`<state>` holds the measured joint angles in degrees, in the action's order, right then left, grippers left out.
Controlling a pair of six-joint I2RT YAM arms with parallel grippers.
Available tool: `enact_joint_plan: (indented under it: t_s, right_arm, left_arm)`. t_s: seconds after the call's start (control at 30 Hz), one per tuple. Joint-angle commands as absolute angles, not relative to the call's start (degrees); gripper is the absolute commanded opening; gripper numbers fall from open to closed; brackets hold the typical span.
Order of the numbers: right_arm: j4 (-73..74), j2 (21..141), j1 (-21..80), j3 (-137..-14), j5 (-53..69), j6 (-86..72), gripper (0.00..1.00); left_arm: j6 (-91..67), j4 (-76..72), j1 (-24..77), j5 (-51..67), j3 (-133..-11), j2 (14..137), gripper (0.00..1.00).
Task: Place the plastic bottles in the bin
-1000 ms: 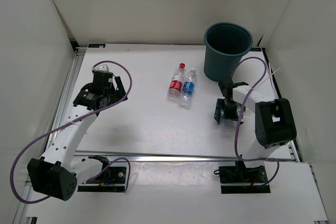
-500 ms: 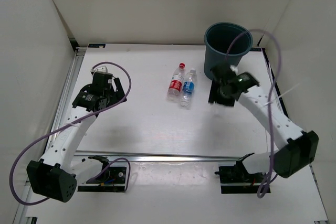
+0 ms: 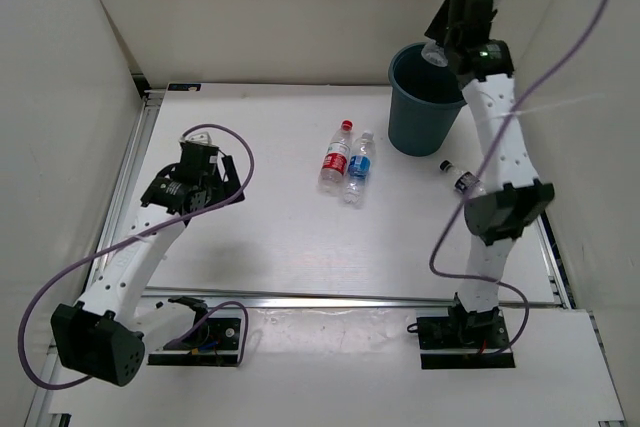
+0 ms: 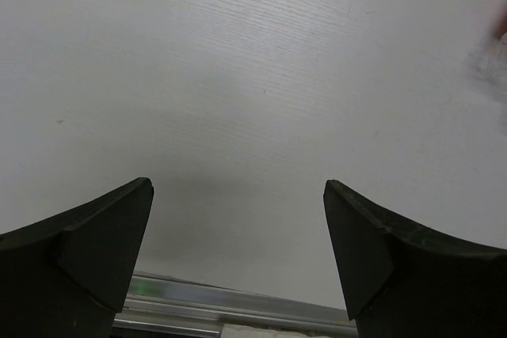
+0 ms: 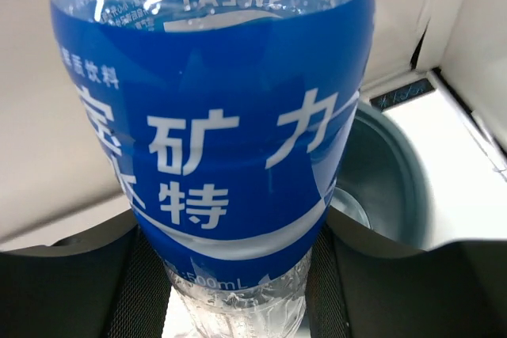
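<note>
Right pincer (image 3: 447,42) grips a clear plastic bottle (image 5: 214,116), its jaws drawn in narrow against the bottle's two sides. The blue label carries "POCARI SWEAT" in white at its far edge, large white Chinese characters across the middle, and "500mL" at the edge nearest the fingers. This pincer hangs high over the table (image 3: 270,237), with the bin (image 3: 430,97) right beneath it. From the wrist camera, the bin's dark hollow shows just past the bottle on the right.

Well off to this pincer's left and far below, a red-labelled bottle (image 3: 337,157) with a red cap and a blue-labelled bottle (image 3: 360,169) lie side by side; their print is too small to read. A dark-capped bottle (image 3: 462,182) lies below the pincer on the bin's near side, partly behind the arm.

Left pincer (image 4: 238,187) stands wide apart over bare table, holding nothing.
</note>
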<state>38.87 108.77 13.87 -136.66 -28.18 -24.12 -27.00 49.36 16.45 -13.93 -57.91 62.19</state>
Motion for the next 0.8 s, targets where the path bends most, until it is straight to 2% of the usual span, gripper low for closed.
enact_joint_plan:
  t_s: [0.0,0.2,0.27,0.3,0.33,0.37,0.4,0.57,0.67,0.77]
  right_arm:
    - [32.27,117.14,12.14,-137.99,-26.11,-20.57,0.35]
    - [23.3,122.26,9.58,-136.67,-22.24,-19.42,0.41]
    - [21.8,123.05,7.56,-136.67,-21.02,-19.42,0.47]
    - [21.1,123.57,7.56,-136.67,-19.7,-19.95,0.67]
    - [21.09,123.57,6.86,-136.67,-18.82,-19.95,0.81]
    - [21.09,123.05,6.86,-136.67,-18.11,-19.95,0.93]
    - [22.05,121.39,6.86,-136.15,-17.58,-19.43,1.0]
    - [25.05,110.59,6.33,-130.89,-20.39,-18.9,1.0]
    - [30.2,103.81,1.33,-125.09,-17.23,-22.92,1.0]
    - [36.97,96.61,-4.29,-112.54,-16.61,-27.93,1.0]
  left_arm:
    - [-26.54,49.66,17.58,-12.39,-59.41,64.15,1.0]
    - [-25.93,50.8,18.11,-14.76,-62.31,66.97,1.0]
    - [-25.93,50.8,18.11,-15.37,-62.93,68.2,1.0]
    - [-25.93,50.8,18.11,-15.38,-62.93,68.2,1.0]
    - [-25.93,50.8,18.11,-15.38,-62.93,68.73,1.0]
    - [-26.45,50.8,18.11,-15.38,-62.93,68.73,1.0]
    - [-27.15,50.19,18.11,-15.38,-62.93,69.34,1.0]
    - [-29.08,48.52,18.11,-15.38,-63.46,71.63,1.0]
    - [-30.23,47.2,18.11,-14.85,-62.93,72.16,1.0]
    - [-30.85,45.71,18.11,-14.85,-62.23,72.16,1.0]
